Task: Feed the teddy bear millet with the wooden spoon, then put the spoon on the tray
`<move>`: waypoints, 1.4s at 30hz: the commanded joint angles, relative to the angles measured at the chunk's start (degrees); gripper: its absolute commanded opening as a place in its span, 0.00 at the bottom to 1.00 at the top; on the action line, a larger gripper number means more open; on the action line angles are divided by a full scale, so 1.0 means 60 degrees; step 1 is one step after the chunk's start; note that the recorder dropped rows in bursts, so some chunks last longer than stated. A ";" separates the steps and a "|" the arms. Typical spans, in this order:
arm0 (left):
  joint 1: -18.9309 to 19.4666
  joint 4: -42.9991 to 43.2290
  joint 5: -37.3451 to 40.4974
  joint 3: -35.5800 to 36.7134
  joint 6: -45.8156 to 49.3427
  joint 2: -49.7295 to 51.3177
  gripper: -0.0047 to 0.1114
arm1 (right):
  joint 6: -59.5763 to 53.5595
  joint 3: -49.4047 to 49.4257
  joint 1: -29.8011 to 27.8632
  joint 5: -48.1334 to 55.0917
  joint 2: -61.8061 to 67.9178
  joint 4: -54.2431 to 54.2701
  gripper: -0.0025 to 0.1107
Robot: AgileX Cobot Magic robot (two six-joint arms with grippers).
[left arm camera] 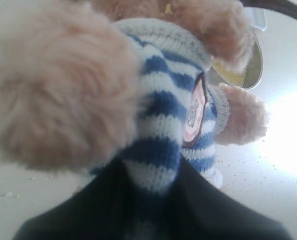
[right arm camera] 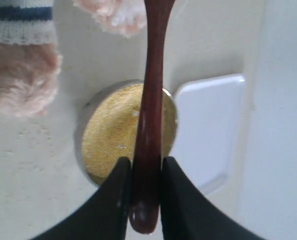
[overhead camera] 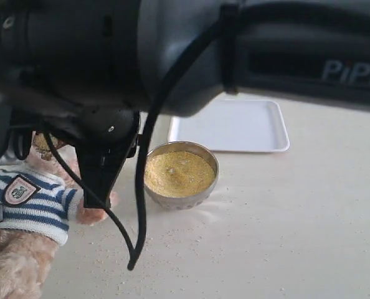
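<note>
The teddy bear in its striped shirt sits at the left, its head hidden behind a dark arm. My left gripper is shut on the bear's shirt low on its body. A steel bowl heaped with millet stands beside the bear's paw. My right gripper is shut on the handle of the wooden spoon, above the millet. The handle runs toward the bear's paw; the spoon's bowl is out of frame. The white tray lies behind the steel bowl.
A big dark arm and its hanging cable fill the top of the exterior view. Loose millet specks dot the pale table in front of the bowl. The tray has nothing on it.
</note>
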 commanded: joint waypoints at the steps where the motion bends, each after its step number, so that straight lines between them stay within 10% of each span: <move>1: 0.0024 -0.0152 0.0083 0.0016 0.0060 -0.0077 0.08 | 0.0025 0.0477 0.0454 -0.0003 0.0021 -0.1725 0.15; 42: 0.0024 -0.0152 0.0083 0.0016 0.0060 -0.0077 0.08 | 0.4476 0.3630 0.0730 -0.0003 -0.2488 -0.3313 0.15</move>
